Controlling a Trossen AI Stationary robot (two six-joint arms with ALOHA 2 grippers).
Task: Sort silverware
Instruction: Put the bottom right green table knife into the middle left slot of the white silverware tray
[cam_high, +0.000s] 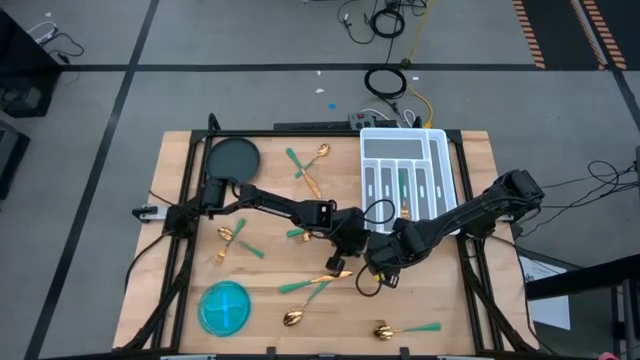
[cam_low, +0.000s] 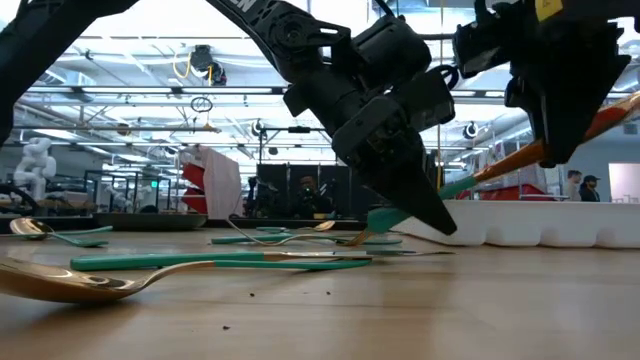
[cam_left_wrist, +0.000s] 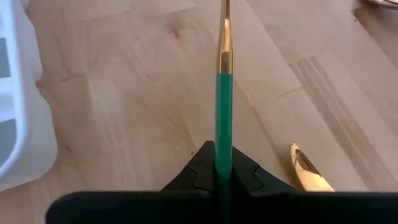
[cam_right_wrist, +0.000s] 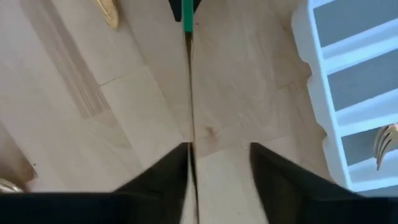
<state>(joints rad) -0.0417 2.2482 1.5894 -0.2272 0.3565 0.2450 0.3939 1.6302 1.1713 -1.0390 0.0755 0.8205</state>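
**Handover in mid-air above the table**

The left gripper (cam_left_wrist: 222, 163) has its jaws clamped on the teal handle of one piece of silverware (cam_left_wrist: 222, 106), held off the table (cam_high: 440, 300) at the centre of the high view, just lower left of the white tray (cam_high: 405, 135). The right gripper (cam_right_wrist: 221, 152) faces it. Its jaws stand partly apart around the gold end, which lies close against one finger with a clear gap to the other.

To my eye this is a pass from one arm to the other. The right jaws should be centred on the metal before they pinch, and they need a firm hold before the left lets go. A thin edge gripped off-centre could twist or slip.

Seen edge-on, the piece could be a knife, but I can't be sure. From above, the two grippers overlap and hide the piece between them. The other pieces (cam_high: 310, 290) lie scattered on the table, and the tray's contents are hard to make out.
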